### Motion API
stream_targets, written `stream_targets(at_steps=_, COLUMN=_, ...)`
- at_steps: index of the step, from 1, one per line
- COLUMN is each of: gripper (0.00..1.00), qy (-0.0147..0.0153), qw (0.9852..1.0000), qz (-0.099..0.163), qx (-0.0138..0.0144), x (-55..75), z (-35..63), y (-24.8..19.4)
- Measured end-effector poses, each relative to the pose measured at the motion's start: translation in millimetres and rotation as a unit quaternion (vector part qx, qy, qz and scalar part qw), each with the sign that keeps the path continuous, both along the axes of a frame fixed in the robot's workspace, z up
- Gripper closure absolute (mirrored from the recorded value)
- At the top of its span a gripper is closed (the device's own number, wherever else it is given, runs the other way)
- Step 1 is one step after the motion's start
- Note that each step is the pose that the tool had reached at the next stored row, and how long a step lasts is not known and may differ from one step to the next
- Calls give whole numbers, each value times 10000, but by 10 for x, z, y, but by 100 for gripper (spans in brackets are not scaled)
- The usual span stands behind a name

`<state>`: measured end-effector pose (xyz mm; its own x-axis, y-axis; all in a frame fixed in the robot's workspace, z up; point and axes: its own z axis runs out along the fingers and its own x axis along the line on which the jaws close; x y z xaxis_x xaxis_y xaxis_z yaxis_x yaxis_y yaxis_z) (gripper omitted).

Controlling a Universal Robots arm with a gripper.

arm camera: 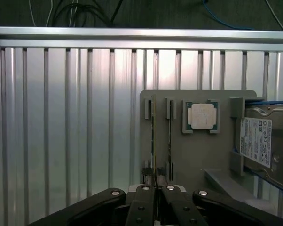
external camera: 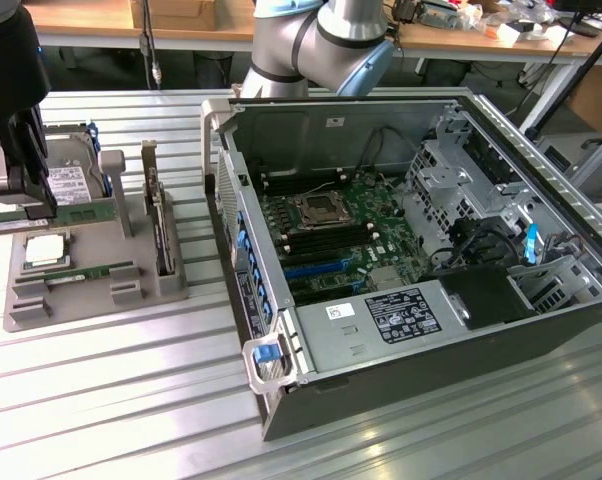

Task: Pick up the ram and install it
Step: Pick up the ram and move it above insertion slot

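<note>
My black gripper (external camera: pixel 21 208) hangs over the grey parts tray (external camera: pixel 161 290) at the exterior view's left. It is shut on the ram (external camera: pixel 81 213), a thin green stick with a white label, held level well above the tray. In the wrist view my fingers (arm camera: pixel 144 200) pinch the ram (arm camera: pixel 153 141) edge-on, over the tray's outer slot. A second stick like it (external camera: pixel 91 272) still lies in its slot (arm camera: pixel 169 136) beside that one. The open computer case (external camera: pixel 251 300) lies at the exterior view's right, with the motherboard's dark memory slots (external camera: pixel 316 238) exposed.
The tray also carries a square processor (external camera: pixel 43 250), a silver hard drive (external camera: pixel 71 182) and an upright card with a metal bracket (external camera: pixel 161 225). The case's raised side wall (external camera: pixel 226 180) stands between tray and motherboard. Everything rests on a ribbed metal table (external camera: pixel 131 400).
</note>
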<state>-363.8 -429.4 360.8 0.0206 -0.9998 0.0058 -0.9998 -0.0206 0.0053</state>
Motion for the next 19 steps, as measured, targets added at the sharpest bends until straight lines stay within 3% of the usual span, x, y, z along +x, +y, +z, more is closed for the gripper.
stream_targets(at_steps=19, gripper=88, qy=0, qw=10000, qz=0, qx=2, x=0, z=140, y=0)
